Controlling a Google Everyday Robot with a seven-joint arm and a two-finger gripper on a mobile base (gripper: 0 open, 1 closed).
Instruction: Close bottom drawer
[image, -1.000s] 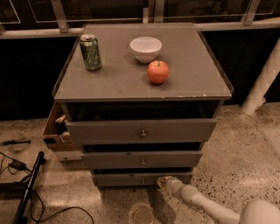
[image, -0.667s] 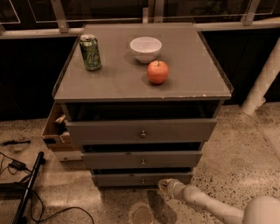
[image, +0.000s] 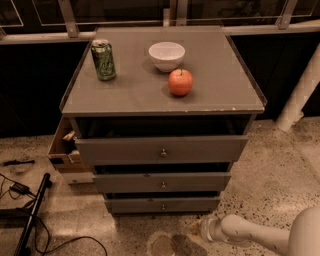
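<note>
Gripper (image: 195, 231) hangs low near the floor (image: 270, 175), open or closed I cannot tell; bottom drawer (image: 162, 205) lies just beyond it, lowest of three, slightly out, front running left to right

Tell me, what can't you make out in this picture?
All in the camera view:
- Bottom drawer: its inside, hidden by the middle drawer.
- Gripper, low, before that drawer's right end: whether it is open or closed.
- Arm: cut off by the bottom-right corner.
- Box at left: contents mostly behind the cabinet.
</note>
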